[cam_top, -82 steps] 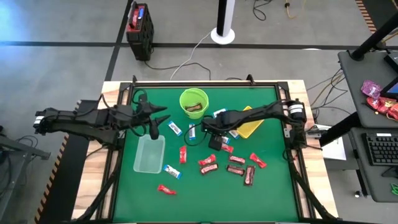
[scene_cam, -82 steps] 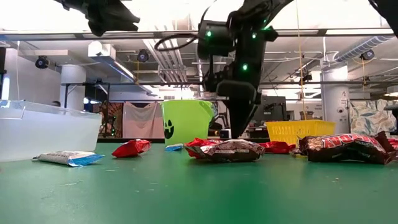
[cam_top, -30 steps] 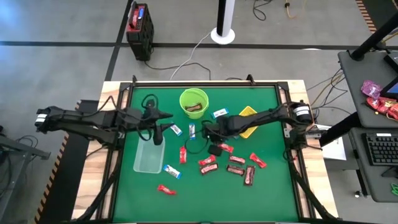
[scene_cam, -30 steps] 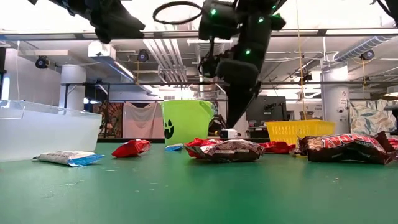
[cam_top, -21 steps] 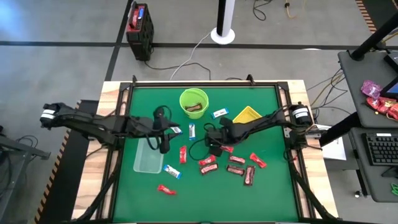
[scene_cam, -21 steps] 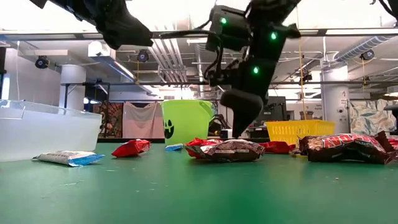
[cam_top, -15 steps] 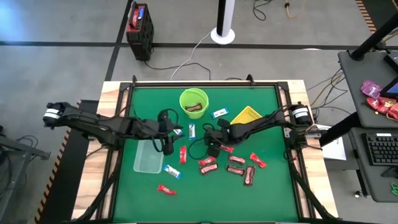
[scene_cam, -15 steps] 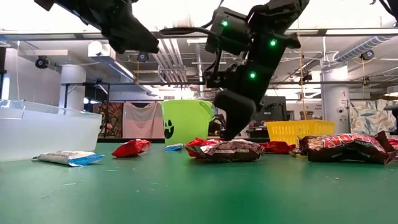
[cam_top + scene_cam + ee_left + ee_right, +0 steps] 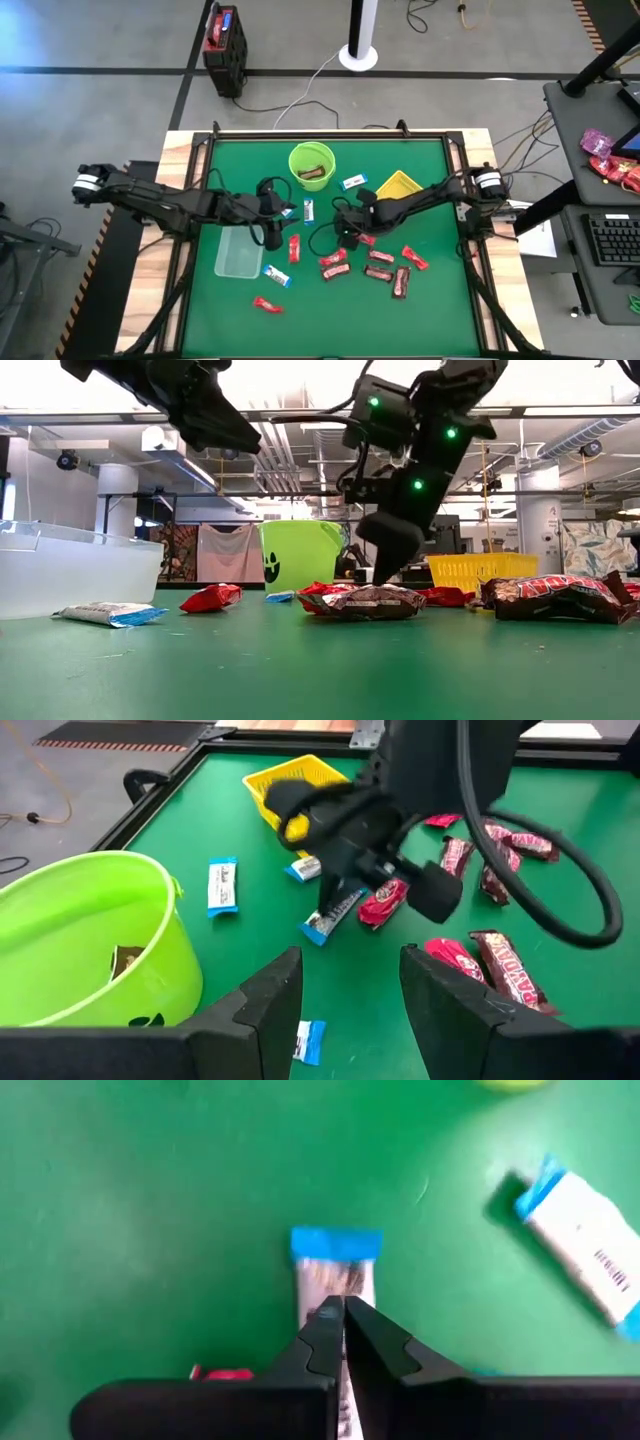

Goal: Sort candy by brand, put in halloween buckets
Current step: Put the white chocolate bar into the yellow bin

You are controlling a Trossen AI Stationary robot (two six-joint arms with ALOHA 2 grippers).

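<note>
Even, bright overhead lighting is noted, with ceiling glare behind the silhouetted right gripper (image 9: 388, 572), soft shadows under it, and motion blur in the wrist views.

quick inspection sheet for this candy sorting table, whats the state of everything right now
surface: green table mat, flat, framed by a dark rail
job's things: round lime-green bucket holds at least one brown bar; shallow yellow tray and clear plastic tub show no candy; loose red and brown candy bars lie right of centre; blue-and-white bars are scattered
clutter: nothing seen
grippers: right gripper, jaws shut, empty, just over a blue-and-white candy bar mid-table; left gripper, jaws open, empty, beside the tub
cables: black cable loop on the right arm; floor cables behind the table
surroundings: black crate, desk with keyboard
</note>
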